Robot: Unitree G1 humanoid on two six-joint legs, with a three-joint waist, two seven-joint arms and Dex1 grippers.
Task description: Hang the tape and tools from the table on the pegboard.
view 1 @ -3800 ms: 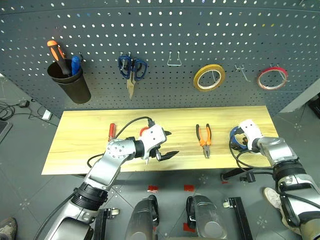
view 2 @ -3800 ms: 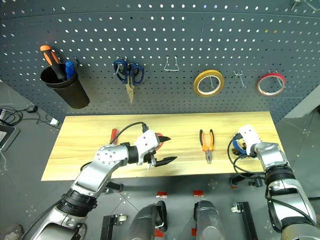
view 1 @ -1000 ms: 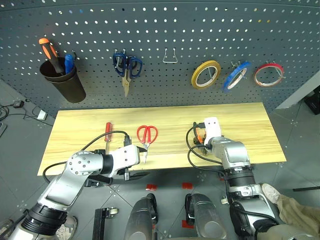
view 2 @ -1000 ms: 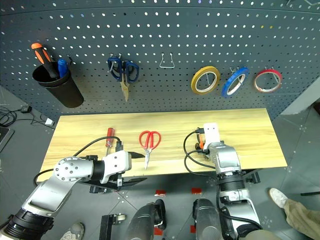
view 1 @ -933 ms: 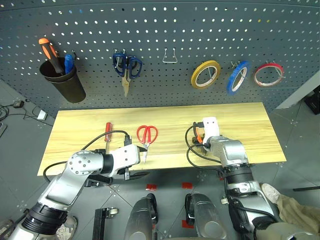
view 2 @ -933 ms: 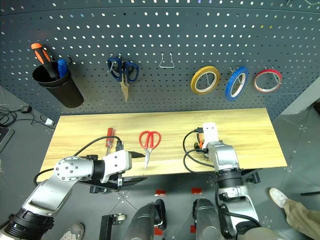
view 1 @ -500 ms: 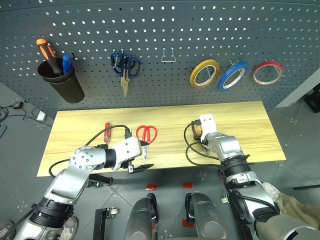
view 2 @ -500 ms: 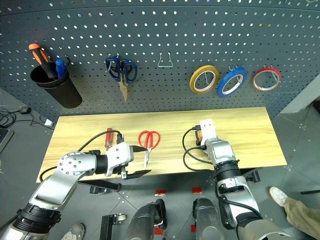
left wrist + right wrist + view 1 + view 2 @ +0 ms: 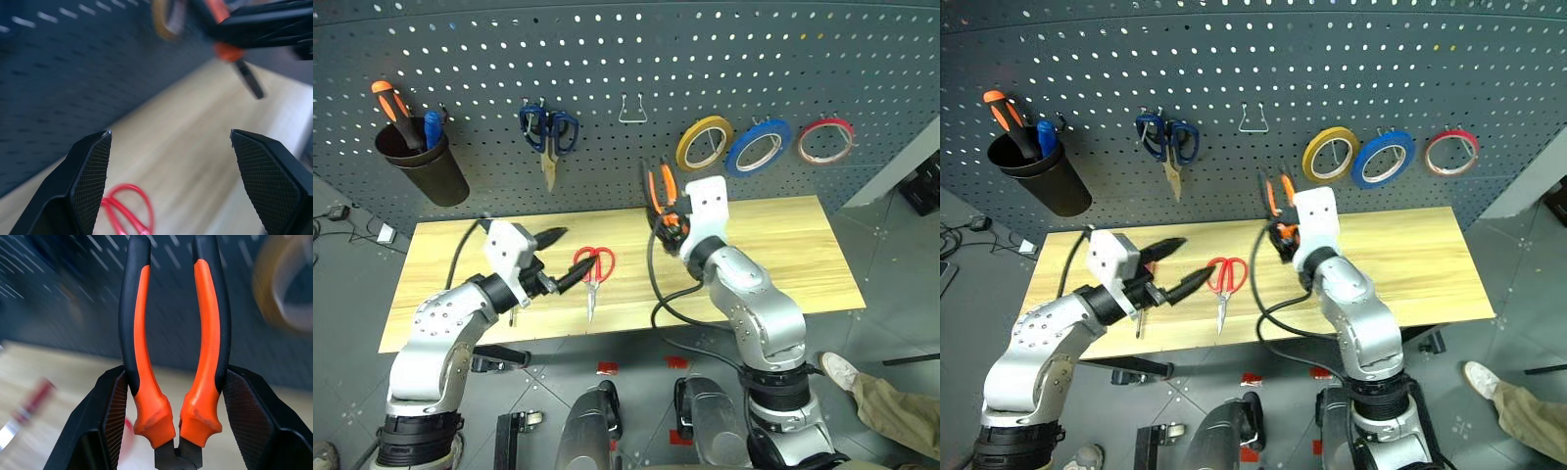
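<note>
Now three tape rolls hung; right hand (image 9: 173, 431) pinching pliers (image 9: 173, 347); left hand (image 9: 1177, 266) spread, empty.

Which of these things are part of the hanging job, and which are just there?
Job: pliers held in right gripper; red scissors and red screwdriver on table; blue tape hung on pegboard; left gripper open.

Not job: yellow tape, red tape, blue scissors, black cup.
</note>
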